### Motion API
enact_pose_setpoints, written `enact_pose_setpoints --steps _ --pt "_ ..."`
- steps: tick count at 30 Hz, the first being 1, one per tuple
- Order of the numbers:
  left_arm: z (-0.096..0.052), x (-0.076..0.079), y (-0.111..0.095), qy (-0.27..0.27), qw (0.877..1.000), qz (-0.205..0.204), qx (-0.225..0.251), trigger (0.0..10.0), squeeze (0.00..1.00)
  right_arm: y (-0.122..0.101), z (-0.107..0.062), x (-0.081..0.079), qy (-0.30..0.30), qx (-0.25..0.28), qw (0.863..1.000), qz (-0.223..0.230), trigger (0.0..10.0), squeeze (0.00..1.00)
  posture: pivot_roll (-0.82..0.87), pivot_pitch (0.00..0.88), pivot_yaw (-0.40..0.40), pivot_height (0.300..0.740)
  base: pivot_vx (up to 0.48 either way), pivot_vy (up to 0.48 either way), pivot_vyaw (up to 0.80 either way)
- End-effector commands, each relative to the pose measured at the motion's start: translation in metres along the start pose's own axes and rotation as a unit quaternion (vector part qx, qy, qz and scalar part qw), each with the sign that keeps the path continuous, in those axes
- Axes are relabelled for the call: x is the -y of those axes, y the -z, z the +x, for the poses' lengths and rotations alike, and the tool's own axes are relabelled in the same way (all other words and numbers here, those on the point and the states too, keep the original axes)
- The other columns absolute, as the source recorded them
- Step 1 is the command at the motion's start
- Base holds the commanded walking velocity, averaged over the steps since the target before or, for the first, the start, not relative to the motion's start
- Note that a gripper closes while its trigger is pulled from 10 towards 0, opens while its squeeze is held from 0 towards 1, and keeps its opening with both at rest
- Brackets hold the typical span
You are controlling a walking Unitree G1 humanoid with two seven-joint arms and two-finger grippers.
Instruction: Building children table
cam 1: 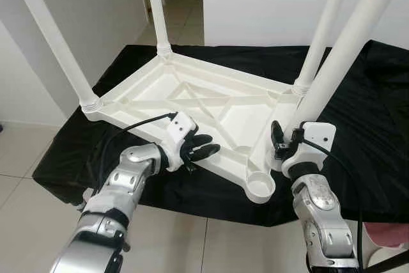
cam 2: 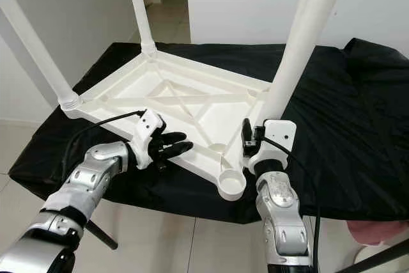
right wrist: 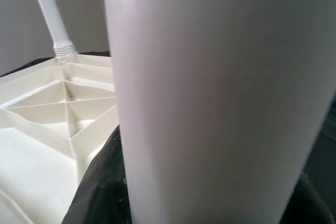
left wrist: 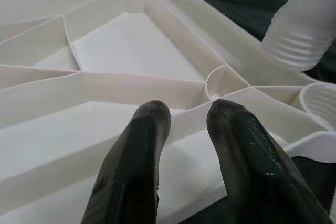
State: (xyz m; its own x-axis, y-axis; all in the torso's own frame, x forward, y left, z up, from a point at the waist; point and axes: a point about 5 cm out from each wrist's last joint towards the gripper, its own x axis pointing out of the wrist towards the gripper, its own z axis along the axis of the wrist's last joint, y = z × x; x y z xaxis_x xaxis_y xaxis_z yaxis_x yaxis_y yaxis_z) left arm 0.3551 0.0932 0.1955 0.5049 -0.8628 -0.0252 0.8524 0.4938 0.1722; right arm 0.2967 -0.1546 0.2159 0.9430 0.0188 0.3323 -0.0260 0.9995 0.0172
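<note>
A white plastic table top [cam 1: 192, 103] lies upside down on a black cloth [cam 1: 377, 113], three legs already standing in its corner sockets. The right gripper [cam 1: 285, 140] is clamped around a fourth leg [cam 1: 348, 49] just beside the empty near socket [cam 1: 259, 185]. The left gripper [cam 1: 203, 149], fingers [left wrist: 134, 166] slightly apart, hovers above the top's near edge.

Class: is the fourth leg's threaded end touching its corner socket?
Apart. Left wrist view shows dark cloth between the leg's ribbed end and the empty socket.
</note>
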Motion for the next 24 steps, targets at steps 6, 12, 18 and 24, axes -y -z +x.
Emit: enact_pose_setpoints --steps 6,12,18,24 --pt "-0.012 0.012 0.002 -0.03 0.999 -0.028 0.01 10.0 0.0 0.0 -0.002 -0.008 -0.035 0.013 0.999 -0.003 10.0 0.0 -0.02 0.116 0.032 0.74 0.0 0.0 0.0" --pt "-0.015 0.032 0.007 -0.04 0.998 -0.045 0.011 10.0 0.0 -0.001 -0.005 -0.012 -0.052 0.015 0.998 0.01 10.0 0.0 0.0 0.108 0.013 0.74 0.0 0.0 0.0" --pt "-0.019 0.038 0.002 -0.112 0.991 -0.072 0.029 10.0 0.0 0.001 -0.018 -0.013 -0.067 0.018 0.997 0.017 10.0 0.0 0.0 0.104 0.002 0.74 0.0 0.0 0.0" --pt "-0.025 0.041 -0.002 -0.14 0.984 -0.1 0.04 10.0 0.0 0.008 -0.03 -0.01 -0.061 0.006 0.998 0.014 10.0 0.0 0.0 0.1 0.001 0.74 0.0 0.0 0.0"
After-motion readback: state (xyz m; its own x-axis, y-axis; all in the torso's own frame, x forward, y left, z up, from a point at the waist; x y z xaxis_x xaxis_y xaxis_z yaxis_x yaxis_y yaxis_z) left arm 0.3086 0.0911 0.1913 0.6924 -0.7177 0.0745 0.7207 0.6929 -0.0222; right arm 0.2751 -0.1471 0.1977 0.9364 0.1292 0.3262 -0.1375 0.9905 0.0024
